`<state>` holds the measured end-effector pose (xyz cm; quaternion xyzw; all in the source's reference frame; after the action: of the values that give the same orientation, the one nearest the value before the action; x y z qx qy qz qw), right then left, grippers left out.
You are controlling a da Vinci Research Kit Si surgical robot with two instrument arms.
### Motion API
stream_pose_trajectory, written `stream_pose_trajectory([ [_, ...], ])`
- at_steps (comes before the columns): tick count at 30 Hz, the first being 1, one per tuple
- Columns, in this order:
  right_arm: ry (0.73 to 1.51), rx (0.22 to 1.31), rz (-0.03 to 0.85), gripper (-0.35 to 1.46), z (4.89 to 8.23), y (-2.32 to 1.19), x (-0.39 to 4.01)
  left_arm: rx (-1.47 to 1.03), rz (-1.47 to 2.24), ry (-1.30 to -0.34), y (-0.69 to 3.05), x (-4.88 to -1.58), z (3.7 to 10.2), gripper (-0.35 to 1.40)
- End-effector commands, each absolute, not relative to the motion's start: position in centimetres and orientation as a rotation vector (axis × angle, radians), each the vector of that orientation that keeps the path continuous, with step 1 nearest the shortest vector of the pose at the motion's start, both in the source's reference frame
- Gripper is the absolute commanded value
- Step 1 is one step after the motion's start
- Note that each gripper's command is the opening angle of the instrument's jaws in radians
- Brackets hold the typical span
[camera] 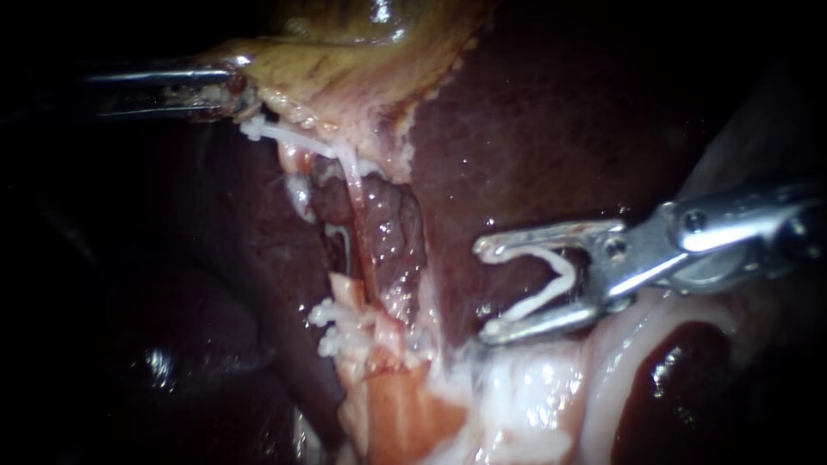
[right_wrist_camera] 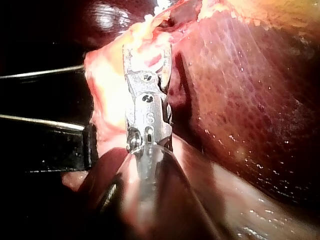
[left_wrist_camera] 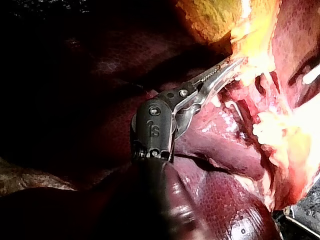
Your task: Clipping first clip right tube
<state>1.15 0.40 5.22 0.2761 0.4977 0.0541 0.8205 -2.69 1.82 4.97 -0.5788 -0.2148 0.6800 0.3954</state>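
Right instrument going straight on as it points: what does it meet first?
Likely the lumpy dark red tissue beside the thin pale pink tube, then the tube. The right instrument, with a white V-shaped clip in its end effector, points that way over smooth dark red liver; depth is unclear.

Shows the left instrument [left_wrist_camera: 234, 62] rising on a dark, glossy shaft to a metal wrist joint, then reaching ahead with long, narrow jaws. Clamps the jaw tips together on the pale yellow edge of the gallbladder [left_wrist_camera: 212, 20], with a row of fine teeth visible along one jaw. Sets glossy dark red liver [left_wrist_camera: 225, 200] under and beside the shaft. Places ragged, brightly lit pale fatty tissue [left_wrist_camera: 272, 137] beside the jaws, next to the gallbladder's edge, with thin reddish strands [left_wrist_camera: 260, 87] running through it. Leaves everything on the shaft's other side in deep shadow.
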Motion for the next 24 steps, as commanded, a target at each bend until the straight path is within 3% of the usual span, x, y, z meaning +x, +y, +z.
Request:
stream_pose_trajectory([
  [1,1.055,0.595,0.117,0.5,5.26,0.39,1.22,-1.466,1.724,-0.543,1.82,-2.69,4.97,-0.35],
  [13,1.07,0.636,0.113,0.5,5.68,0.3,1.93,-1.466,1.724,-0.54,1.82,-2.73,4.97,-0.35],
  [24,1.279,0.823,0.199,0.5,5.48,0.13,2.06,-1.465,1.723,-0.539,1.82,-2.75,4.97,-0.35],
])
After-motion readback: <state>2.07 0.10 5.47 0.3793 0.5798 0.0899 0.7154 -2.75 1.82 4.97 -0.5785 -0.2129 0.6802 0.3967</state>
